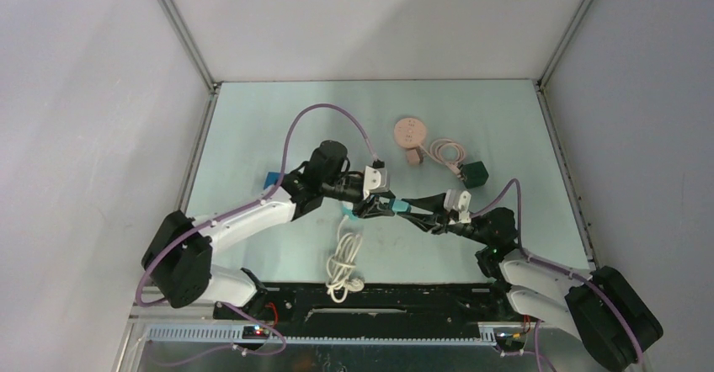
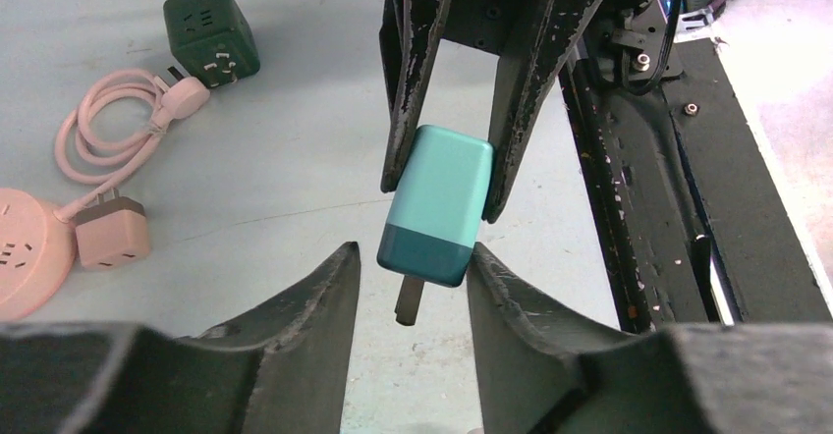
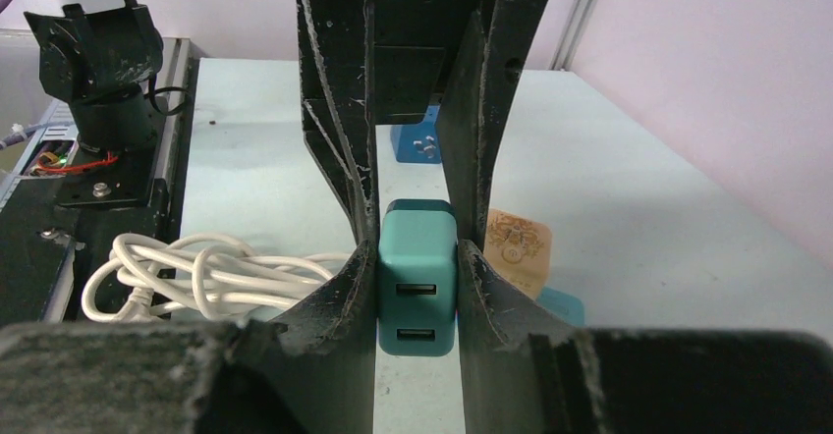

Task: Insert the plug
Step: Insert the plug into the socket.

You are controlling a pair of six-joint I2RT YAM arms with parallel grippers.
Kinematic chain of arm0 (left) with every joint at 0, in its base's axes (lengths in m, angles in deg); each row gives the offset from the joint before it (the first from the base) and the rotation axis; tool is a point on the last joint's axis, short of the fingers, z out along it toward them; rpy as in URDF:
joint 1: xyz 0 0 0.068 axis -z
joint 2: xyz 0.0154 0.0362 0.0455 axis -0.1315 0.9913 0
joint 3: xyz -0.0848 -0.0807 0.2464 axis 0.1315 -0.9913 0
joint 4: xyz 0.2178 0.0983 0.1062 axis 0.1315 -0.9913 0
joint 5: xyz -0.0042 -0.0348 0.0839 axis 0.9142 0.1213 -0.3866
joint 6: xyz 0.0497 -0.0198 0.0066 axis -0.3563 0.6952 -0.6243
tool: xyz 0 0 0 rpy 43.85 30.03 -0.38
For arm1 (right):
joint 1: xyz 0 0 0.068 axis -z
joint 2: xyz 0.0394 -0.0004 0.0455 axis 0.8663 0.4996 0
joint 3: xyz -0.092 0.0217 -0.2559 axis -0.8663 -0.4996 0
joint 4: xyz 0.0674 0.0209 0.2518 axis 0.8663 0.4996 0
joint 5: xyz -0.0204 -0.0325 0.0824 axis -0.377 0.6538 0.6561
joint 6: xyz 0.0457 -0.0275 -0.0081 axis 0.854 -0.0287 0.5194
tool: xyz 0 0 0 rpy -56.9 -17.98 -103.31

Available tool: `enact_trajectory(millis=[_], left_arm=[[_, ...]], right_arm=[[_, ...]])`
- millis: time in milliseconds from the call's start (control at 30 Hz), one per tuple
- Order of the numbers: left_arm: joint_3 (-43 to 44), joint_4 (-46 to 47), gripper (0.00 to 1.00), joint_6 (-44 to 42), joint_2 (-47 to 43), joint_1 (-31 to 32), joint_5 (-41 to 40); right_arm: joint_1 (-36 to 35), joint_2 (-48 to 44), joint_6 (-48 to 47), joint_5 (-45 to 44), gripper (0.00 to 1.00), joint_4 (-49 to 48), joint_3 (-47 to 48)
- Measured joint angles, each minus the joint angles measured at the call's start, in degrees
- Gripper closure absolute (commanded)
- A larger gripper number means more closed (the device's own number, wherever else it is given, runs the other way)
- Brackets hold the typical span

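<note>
The teal plug [image 2: 437, 203] hangs above the counter [image 2: 285, 169], clamped by its pale body in the right fingers [image 3: 339, 297] — USB ports toward their wrist, prong end left free. The left fingers [image 2: 314, 306] straddle that darker end, part open with a gap on one side — seemingly a handover, to re-grip it for insertion.

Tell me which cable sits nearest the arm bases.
The white coiled cable, at the near edge; the pink cable lies farther back beside the dark green cube.
</note>
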Motion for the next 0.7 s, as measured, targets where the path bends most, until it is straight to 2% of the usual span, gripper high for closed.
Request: enact_trajectory(millis=[133,233,300,367,500,600,700], left_arm=[[0.1,-0.4,0.73,-0.6,0.1,0.4,0.2],[0.1,-0.7,0.96,-0.9,0.1,0.4,0.1],[0.1,-0.7,1.0,-0.9,0.1,0.4,0.1],[0.1,-0.9,1.0,-0.9,0.1,0.4,0.1],[0.8,-2.4,1.0,-1.1,0.1,0.5,-0.6],[2.0,-4.5,1.0,-2.2,0.1,0.6,-1.7],[2.6,-6.7,1.0,-3.7,-0.1,0.8,-3.7]], right_arm=[[-0.1,0.1,0.0,-0.2,1.0,0.0,0.0],[-0.1,0.3,0.0,-0.4,1.0,0.0,0.0],[-0.2,0.5,0.0,-0.5,1.0,-0.1,0.0],[-0.2,0.6,0.0,-0.6,0.87,-0.2,0.0],[-0.3,0.4,0.0,-1.3,0.41,0.4,0.1],[-0.4,-1.2,-0.1,-2.4,0.21,3.3,0.4],[-0.4,-4.0,-1.0,-3.8,0.1,8.4,1.0]])
